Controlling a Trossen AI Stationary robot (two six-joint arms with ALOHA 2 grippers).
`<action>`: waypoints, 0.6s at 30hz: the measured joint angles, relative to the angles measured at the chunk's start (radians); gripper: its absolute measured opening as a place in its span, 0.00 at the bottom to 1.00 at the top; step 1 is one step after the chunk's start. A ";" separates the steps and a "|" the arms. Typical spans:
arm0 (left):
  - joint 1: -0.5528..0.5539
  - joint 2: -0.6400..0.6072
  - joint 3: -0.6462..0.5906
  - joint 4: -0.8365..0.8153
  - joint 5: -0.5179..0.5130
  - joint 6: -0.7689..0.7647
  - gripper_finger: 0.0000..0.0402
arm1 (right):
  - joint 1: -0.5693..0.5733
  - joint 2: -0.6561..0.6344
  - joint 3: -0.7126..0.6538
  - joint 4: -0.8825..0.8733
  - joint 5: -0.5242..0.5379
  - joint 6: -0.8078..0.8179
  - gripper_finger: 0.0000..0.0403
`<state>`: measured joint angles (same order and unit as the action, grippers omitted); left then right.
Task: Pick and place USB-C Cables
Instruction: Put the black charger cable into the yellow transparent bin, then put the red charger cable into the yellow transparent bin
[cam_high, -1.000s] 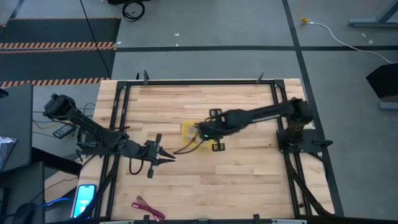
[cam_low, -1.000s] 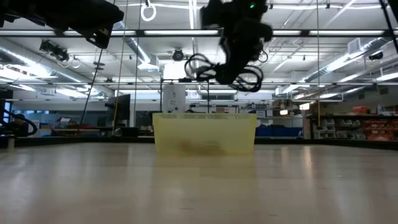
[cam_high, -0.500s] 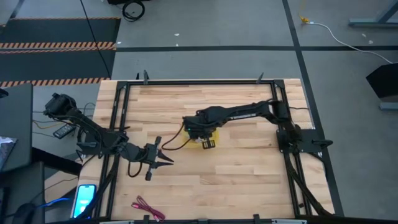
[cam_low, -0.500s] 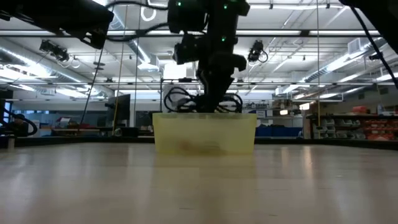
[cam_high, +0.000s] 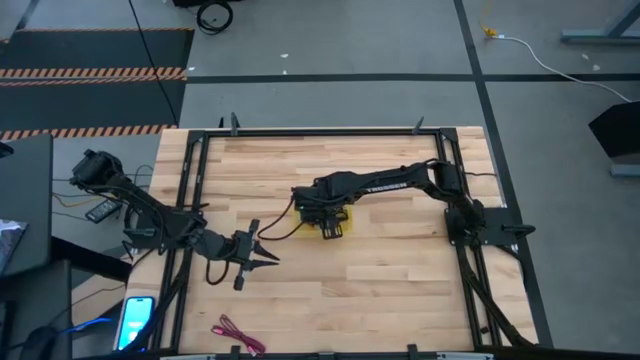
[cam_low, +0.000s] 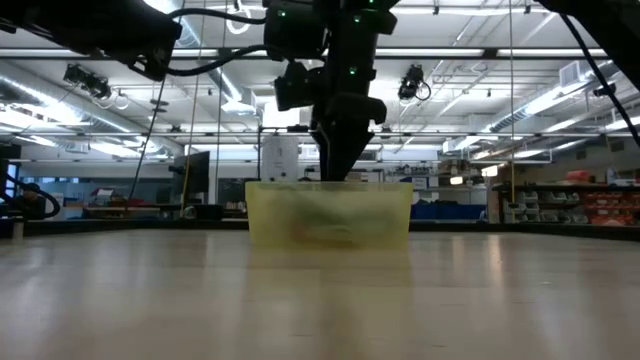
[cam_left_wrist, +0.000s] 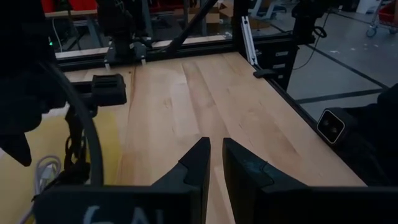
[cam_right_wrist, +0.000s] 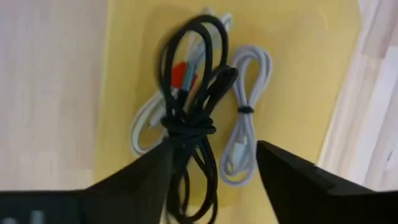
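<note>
A yellow bin (cam_high: 346, 211) stands mid-table; in the low view the yellow bin (cam_low: 328, 215) shows a dark mass inside. In it lie a black USB-C cable bundle (cam_right_wrist: 194, 106), a pale grey one (cam_right_wrist: 247, 121) and a white one (cam_right_wrist: 144, 124). My right gripper (cam_right_wrist: 214, 149) hangs open right above the black bundle, pointing down into the bin. A magenta-red cable (cam_high: 238, 335) lies on the table's near edge. My left gripper (cam_left_wrist: 214, 158) waits at the left, slightly open with nothing between its fingers, over bare wood. My right gripper stands open over the black bundle, which rests on the bin's floor. One strand (cam_right_wrist: 176, 146) runs close along one finger (cam_right_wrist: 149, 180); whether they touch, I cannot tell.
A black metal frame (cam_high: 320, 131) runs around the wooden table top (cam_high: 400, 290). A phone (cam_high: 135, 320) lies off the table's left near corner. Bare wood lies near and right of the bin.
My right gripper has carried the black bundle toward the table's left, come down over the yellow bin and let go of it. The bundle, first hanging above the bin's rim, now lies inside the bin.
</note>
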<state>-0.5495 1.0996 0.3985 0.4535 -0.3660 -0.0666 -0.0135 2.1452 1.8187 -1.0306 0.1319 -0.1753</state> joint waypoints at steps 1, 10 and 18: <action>0.000 0.000 0.000 -0.003 0.000 0.000 0.13 | 0.001 0.000 0.000 0.002 0.000 0.000 0.64; -0.005 0.000 0.000 -0.020 0.000 -0.008 0.13 | 0.003 -0.055 0.000 -0.101 0.091 0.047 0.69; -0.003 0.000 0.000 -0.209 0.001 -0.112 0.13 | 0.020 -0.212 0.001 -0.245 0.128 0.201 0.66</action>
<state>-0.5529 1.0996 0.3985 0.2445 -0.3655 -0.1785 0.0067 1.9333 1.8198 -1.2761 0.2604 0.0260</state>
